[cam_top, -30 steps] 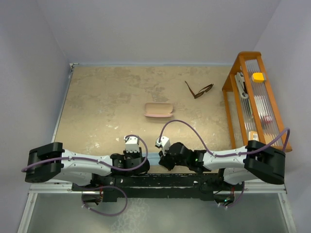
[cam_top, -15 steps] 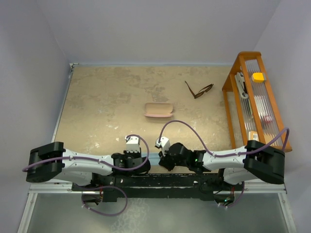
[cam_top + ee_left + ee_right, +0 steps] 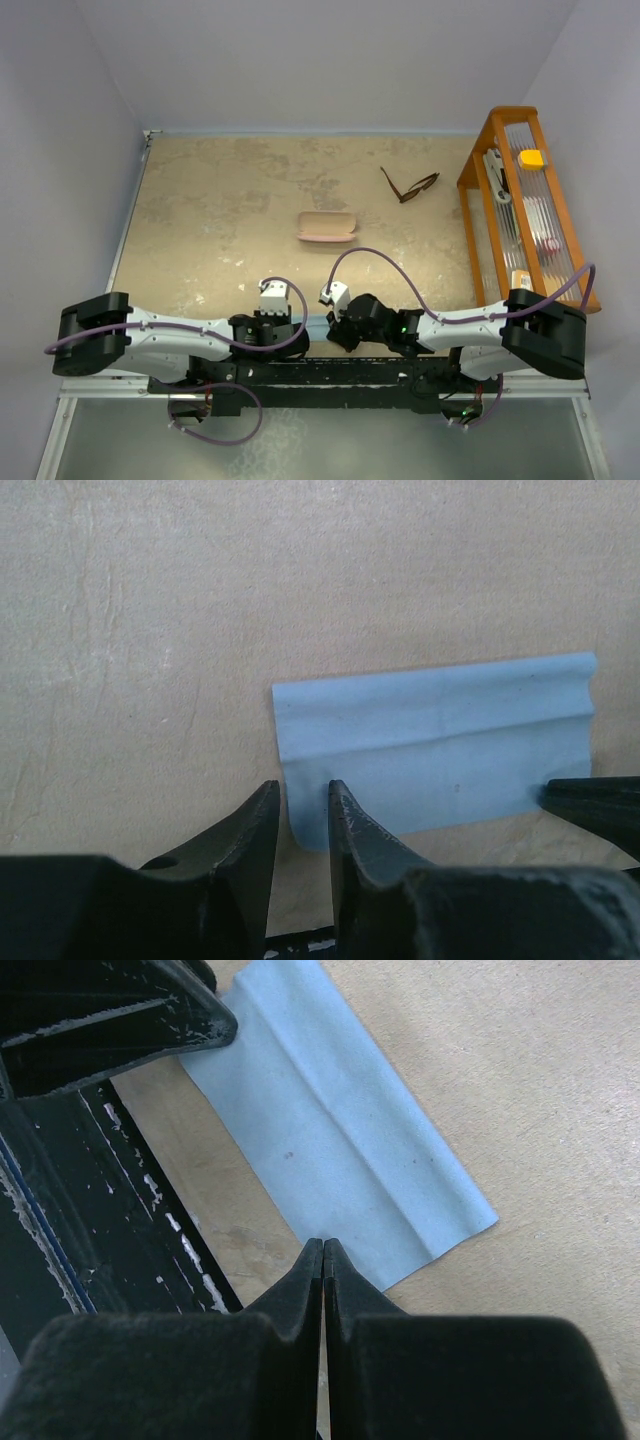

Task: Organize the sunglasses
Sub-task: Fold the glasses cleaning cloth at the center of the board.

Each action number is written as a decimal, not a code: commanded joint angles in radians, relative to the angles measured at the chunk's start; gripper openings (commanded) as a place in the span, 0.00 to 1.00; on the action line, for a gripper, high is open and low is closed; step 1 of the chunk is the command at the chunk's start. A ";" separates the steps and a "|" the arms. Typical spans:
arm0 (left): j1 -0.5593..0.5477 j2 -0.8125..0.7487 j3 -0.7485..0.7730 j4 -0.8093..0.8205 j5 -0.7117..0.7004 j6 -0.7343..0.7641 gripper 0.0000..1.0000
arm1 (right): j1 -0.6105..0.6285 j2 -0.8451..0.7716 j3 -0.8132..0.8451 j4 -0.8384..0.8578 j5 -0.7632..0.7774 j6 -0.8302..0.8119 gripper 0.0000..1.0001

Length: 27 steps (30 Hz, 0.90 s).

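Noting no shift since a second ago: your left gripper (image 3: 303, 792) jaws narrowly parted astride the flat light-blue fabric cloth (image 3: 440, 750) edge; right gripper (image 3: 323, 1247) jaws pressed together, empty; dark brown thin-framed sunglasses (image 3: 409, 186) not yet approached.

A flat tabletop of mottled beige, stone-patterned material (image 3: 200, 200) fills the middle of the top view. Plain pale lavender-grey walls (image 3: 330, 60) close it in at the far side and along both flanks. At its right edge stands an orange wooden rack with a clear ribbed panel (image 3: 513, 112). Along the near edge runs a grey-green frosted strip (image 3: 330, 450). The light is soft and even, with faint shadows.
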 commanded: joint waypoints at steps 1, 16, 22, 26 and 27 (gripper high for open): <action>0.002 -0.037 0.007 -0.087 0.032 0.033 0.24 | 0.007 -0.020 0.019 0.013 -0.007 0.007 0.00; 0.002 -0.011 0.040 -0.108 0.012 0.051 0.25 | 0.006 -0.017 0.019 0.013 -0.009 0.007 0.00; 0.004 -0.115 0.041 -0.127 -0.031 0.026 0.25 | 0.005 -0.016 0.020 0.014 -0.009 0.007 0.00; 0.005 -0.151 0.036 -0.116 -0.035 0.022 0.25 | 0.006 -0.013 0.021 0.014 -0.011 0.007 0.00; 0.006 -0.144 0.038 -0.110 -0.031 0.025 0.25 | 0.006 -0.012 0.022 0.014 -0.012 0.007 0.00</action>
